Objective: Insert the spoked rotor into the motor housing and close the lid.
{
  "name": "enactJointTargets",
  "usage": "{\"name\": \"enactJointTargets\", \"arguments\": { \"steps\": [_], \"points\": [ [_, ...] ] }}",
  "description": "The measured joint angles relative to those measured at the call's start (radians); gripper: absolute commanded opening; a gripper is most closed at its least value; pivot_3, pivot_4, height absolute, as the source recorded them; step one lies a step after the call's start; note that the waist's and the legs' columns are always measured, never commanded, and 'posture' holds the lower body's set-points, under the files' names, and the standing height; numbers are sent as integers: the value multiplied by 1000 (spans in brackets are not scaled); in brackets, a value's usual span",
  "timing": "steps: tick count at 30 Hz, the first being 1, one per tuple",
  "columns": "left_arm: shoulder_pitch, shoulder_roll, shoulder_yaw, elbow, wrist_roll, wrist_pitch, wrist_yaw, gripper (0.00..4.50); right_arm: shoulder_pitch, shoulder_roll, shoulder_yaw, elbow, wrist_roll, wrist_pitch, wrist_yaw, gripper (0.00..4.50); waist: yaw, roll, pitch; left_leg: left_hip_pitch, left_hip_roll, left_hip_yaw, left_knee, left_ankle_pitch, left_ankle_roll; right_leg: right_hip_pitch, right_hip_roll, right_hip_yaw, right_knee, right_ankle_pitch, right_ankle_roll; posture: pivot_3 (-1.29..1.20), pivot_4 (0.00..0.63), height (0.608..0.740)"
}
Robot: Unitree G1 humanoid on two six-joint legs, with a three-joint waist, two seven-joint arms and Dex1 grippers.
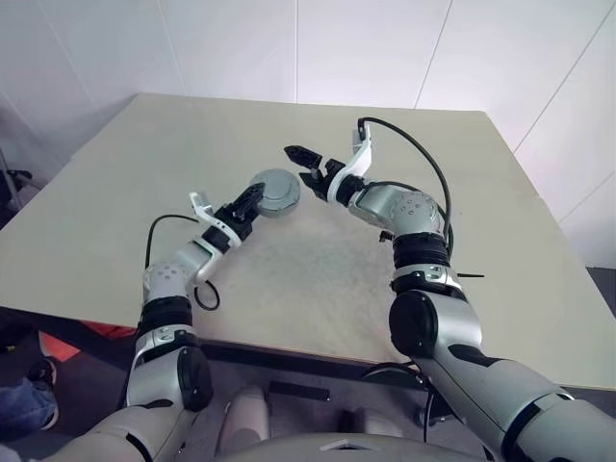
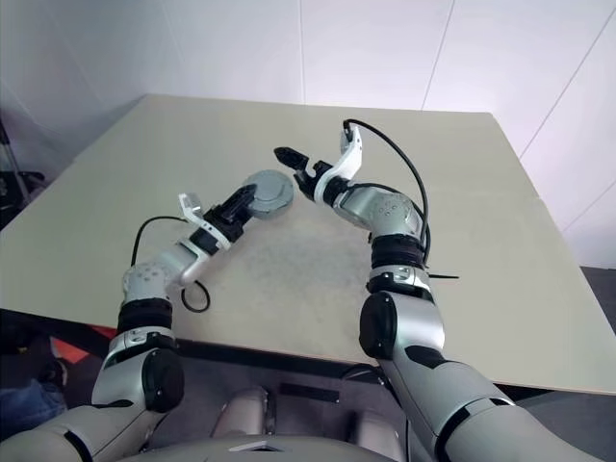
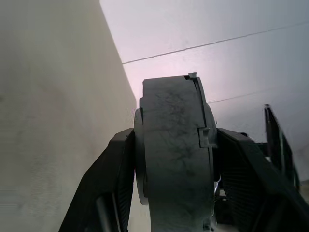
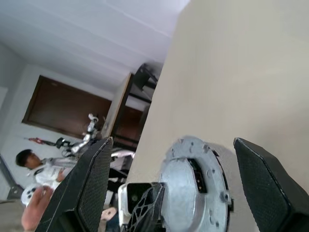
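Left eye view had the left gripper (image 1: 252, 200) clamped across the thickness of a grey round assembly (image 1: 276, 192), one finger on each flat face, holding it up off the table (image 1: 125, 183). From the left wrist view it read as the motor housing (image 3: 176, 154) with the lid (image 3: 205, 140) seated on it, a seam running round the edge; the spoked rotor I could not make out, presumably inside. The right gripper (image 1: 306, 166) stood wide open just beside the assembly, touching nothing, its two fingers (image 4: 89, 186) spread either side of the silvery face. That piece looked solid metal, stiff and probably hefty, smooth-skinned enough to slip. A pinch across the faces, close to the rim, seemed the safest purchase.
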Motion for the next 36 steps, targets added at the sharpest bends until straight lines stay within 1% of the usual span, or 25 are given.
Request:
{"name": "enactJointTargets", "arguments": {
  "steps": [2, 7, 12, 17, 22, 24, 27, 30, 32, 34, 36],
  "points": [
    [-1, 40, 55, 42, 1, -59, 14, 2237, 7, -8, 6, 0, -2, -8, -1, 4486, -8, 0, 0, 1, 0, 0, 0, 0, 0, 0, 0, 0, 0, 0, 0, 0, 0, 740],
    [-3, 139, 178, 121, 9, -217, 53, 2237, 71, -30, 7, -7, -2, -5, -3, 4486, -5, -1, 0, 0, 0, -1, 0, 0, 0, 0, 0, 0, -1, 0, 0, 0, 0, 740],
    [-18, 178, 212, 224, 43, -319, 96, 2237, 75, -31, 19, -8, -2, -4, -7, 4486, 13, -1, 0, 1, 0, 0, 1, 0, 0, 3, 0, 0, -1, 1, 1, 0, 0, 740],
    [-30, 192, 217, 308, 69, -359, 116, 2237, 75, -34, 21, -9, -1, -4, -8, 4486, 20, -3, 0, 2, 0, -1, 2, 0, -1, 4, -1, 0, 0, 1, 2, 0, 0, 740],
    [-57, 204, 216, 334, 92, -398, 117, 3856, 75, -44, 33, -9, -1, 14, -5, 4500, 19, -3, 0, 2, 0, -1, 2, 1, -1, 4, -1, 0, 0, 1, 2, 0, 0, 740],
    [-68, 226, 218, 353, 94, -412, 115, 4466, 76, -49, 40, -8, -2, 24, 2, 4500, 19, -3, 0, 3, 1, -1, 2, 1, -1, 4, -1, 0, 0, 2, 2, 0, 0, 740],
    [-90, 296, 229, 391, 101, -453, 113, 4466, 75, -67, 57, 15, -11, 35, 13, 4500, 12, -3, -1, 3, 1, -1, 2, 1, -1, 3, 0, 0, 1, 2, 2, 0, 0, 740],
    [-109, 378, 240, 406, 118, -490, 101, 4466, 75, -83, 68, 43, -33, 34, 30, 4500, 14, -3, -1, 3, 1, -1, 2, 1, -1, 3, 0, 0, 1, 2, 2, 0, 0, 740],
    [-120, 415, 231, 408, 140, -507, 86, 4466, 75, -88, 81, 51, -47, 20, 47, 4500, 18, -3, -1, 3, 1, -1, 2, 0, -1, 3, 0, 0, 1, 2, 2, 0, 0, 740],
    [-126, 428, 200, 404, 177, -512, 66, 4466, 76, -88, 114, 48, -82, -34, 77, 4500, 24, -3, -1, 3, 0, -1, 2, 1, -1, 4, -1, -1, 1, 2, 2, 0, 0, 740],
    [-125, 415, 147, 394, 221, -510, 46, 4466, 86, -88, 163, 26, -130, -113, 117, 4500, 29, -3, -1, 3, 0, -1, 2, 1, -2, 5, -2, -1, 0, 2, 2, 0, 0, 740]
  ]
}}
